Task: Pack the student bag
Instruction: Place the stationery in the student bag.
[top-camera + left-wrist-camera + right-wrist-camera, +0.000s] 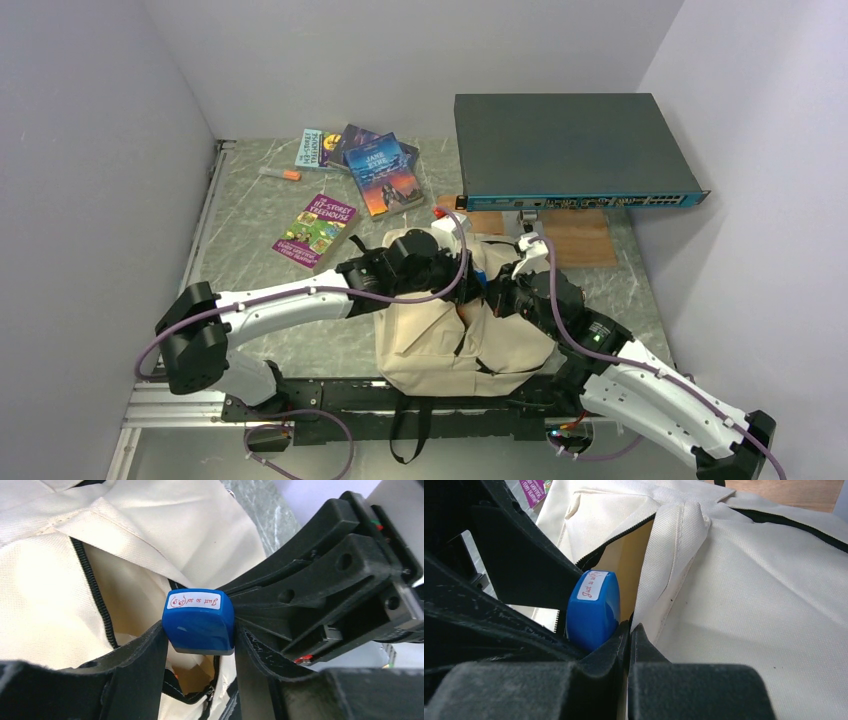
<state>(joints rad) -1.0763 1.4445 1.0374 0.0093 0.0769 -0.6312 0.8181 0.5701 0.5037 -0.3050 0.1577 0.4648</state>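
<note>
Left wrist view: my left gripper (200, 645) pinches a blue block (199, 622) over the open bag (45, 605). My right gripper (630, 635), pressed together, nips its flap (674, 540). The bag lies at the desk's (250, 230) near edge. Step: loading. Next: lower the block past the zipper (95, 595), then release.

Paperback pile (375, 165) upper centre on worktop (250, 265); purple paperback (315, 230) and marker (279, 174) nearby. Network switch (570, 140) upper right, wooden board (580, 238) at its lower edge.
</note>
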